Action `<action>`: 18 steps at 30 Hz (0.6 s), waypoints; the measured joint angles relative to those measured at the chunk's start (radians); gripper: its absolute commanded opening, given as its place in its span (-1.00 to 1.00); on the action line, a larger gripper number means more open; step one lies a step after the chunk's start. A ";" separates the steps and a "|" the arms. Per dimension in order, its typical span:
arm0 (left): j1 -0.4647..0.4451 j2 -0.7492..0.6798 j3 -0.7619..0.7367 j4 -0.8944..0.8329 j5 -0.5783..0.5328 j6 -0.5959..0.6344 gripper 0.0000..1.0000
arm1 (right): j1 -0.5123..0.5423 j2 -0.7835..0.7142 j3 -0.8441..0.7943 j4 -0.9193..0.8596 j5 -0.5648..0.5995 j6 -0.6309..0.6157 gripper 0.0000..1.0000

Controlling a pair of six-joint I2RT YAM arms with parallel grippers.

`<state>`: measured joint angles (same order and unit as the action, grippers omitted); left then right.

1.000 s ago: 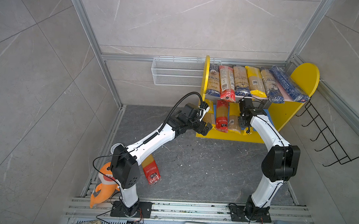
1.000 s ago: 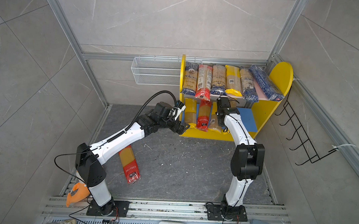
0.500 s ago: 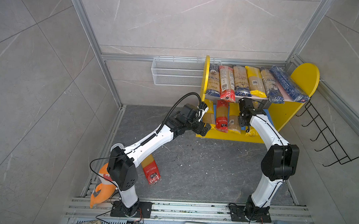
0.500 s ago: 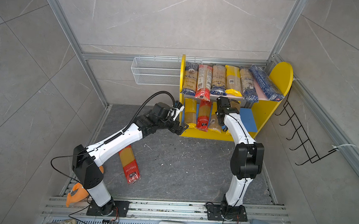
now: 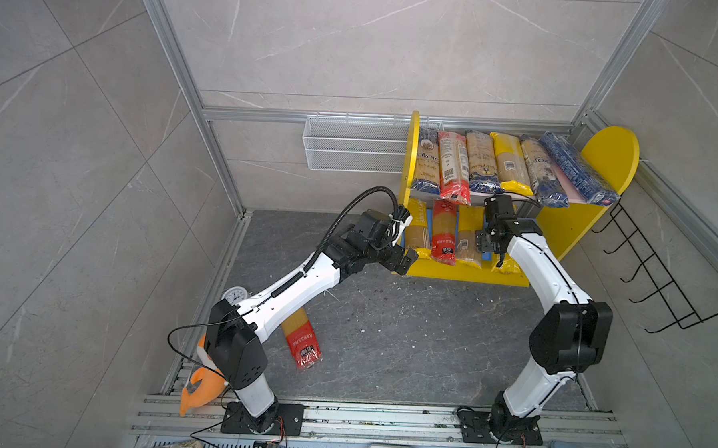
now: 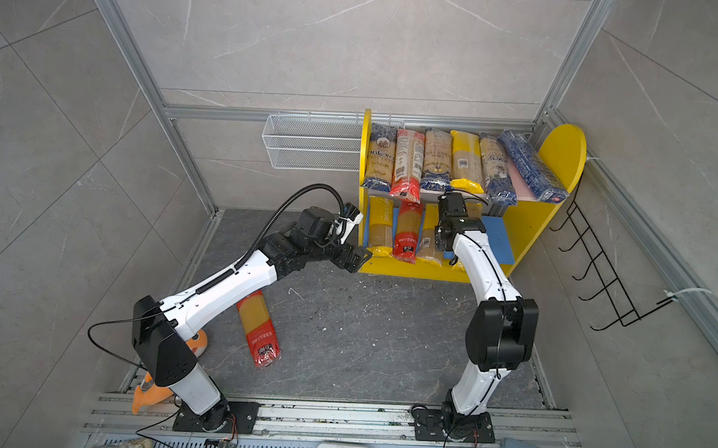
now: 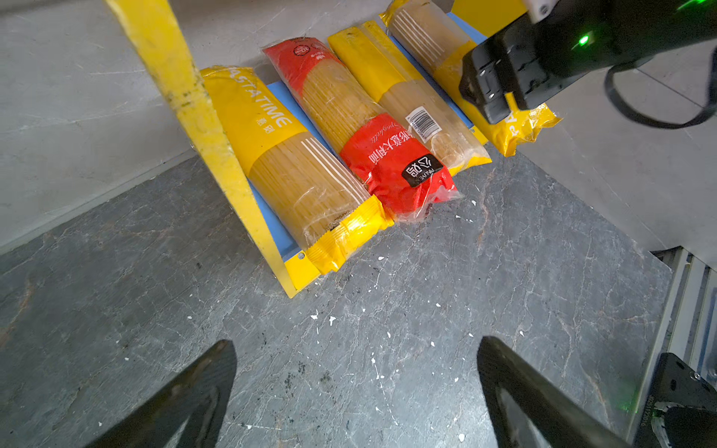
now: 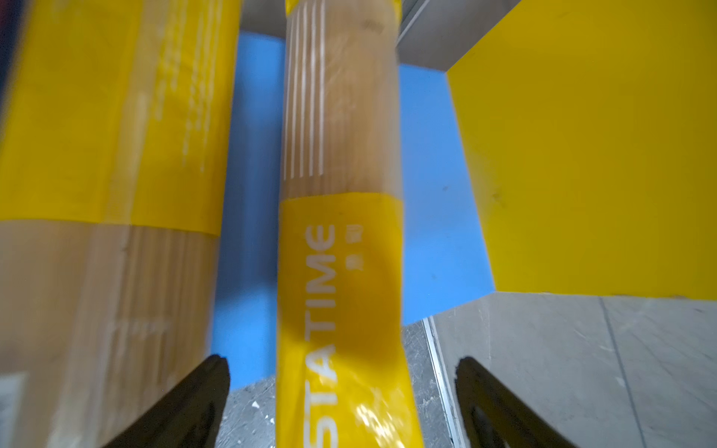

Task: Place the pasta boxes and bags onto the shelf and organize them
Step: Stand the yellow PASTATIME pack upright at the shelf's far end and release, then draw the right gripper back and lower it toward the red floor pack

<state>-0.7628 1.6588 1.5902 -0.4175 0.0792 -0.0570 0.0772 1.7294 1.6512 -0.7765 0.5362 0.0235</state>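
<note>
1. The right claw (image 8: 341, 362) stands spread wide, its fingers on either side of a yellow-ended PASTA TIME pack (image 8: 341, 263) and clear of it.
2. That pack lies on the blue lower board (image 8: 430, 194) of the shelf (image 5: 610, 157), rightmost in a row of four.
3. The left claw (image 7: 357, 343), also spread and empty, hovers over the grey desk (image 7: 388, 310) in front of the shelf.
4. Six packs (image 5: 480, 161) line the pink upper board (image 6: 519, 184).
5. A red-ended pack (image 5: 302, 341) lies on the desk under the left arm (image 5: 296, 289), well apart from the shelf.
</note>
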 measured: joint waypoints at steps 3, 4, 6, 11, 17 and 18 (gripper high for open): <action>0.000 -0.027 -0.029 -0.001 -0.001 0.000 0.99 | -0.001 -0.062 -0.006 0.005 -0.015 0.003 0.91; 0.000 -0.037 -0.038 -0.002 -0.002 -0.001 0.99 | -0.002 -0.072 -0.019 0.003 -0.019 0.007 0.91; 0.000 -0.055 -0.054 -0.002 -0.004 -0.003 0.99 | -0.003 -0.080 -0.028 0.009 -0.030 0.012 0.91; 0.000 -0.108 -0.101 -0.003 -0.017 -0.004 0.99 | -0.003 -0.132 -0.085 0.015 -0.047 0.034 0.91; 0.000 -0.178 -0.151 -0.010 -0.028 -0.006 1.00 | -0.003 -0.217 -0.126 0.005 -0.079 0.065 0.92; 0.000 -0.191 -0.162 -0.012 -0.030 -0.007 0.99 | -0.003 -0.230 -0.134 0.003 -0.084 0.072 0.92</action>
<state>-0.7631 1.4677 1.4281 -0.4294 0.0494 -0.0639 0.0746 1.4994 1.5169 -0.7731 0.4519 0.0952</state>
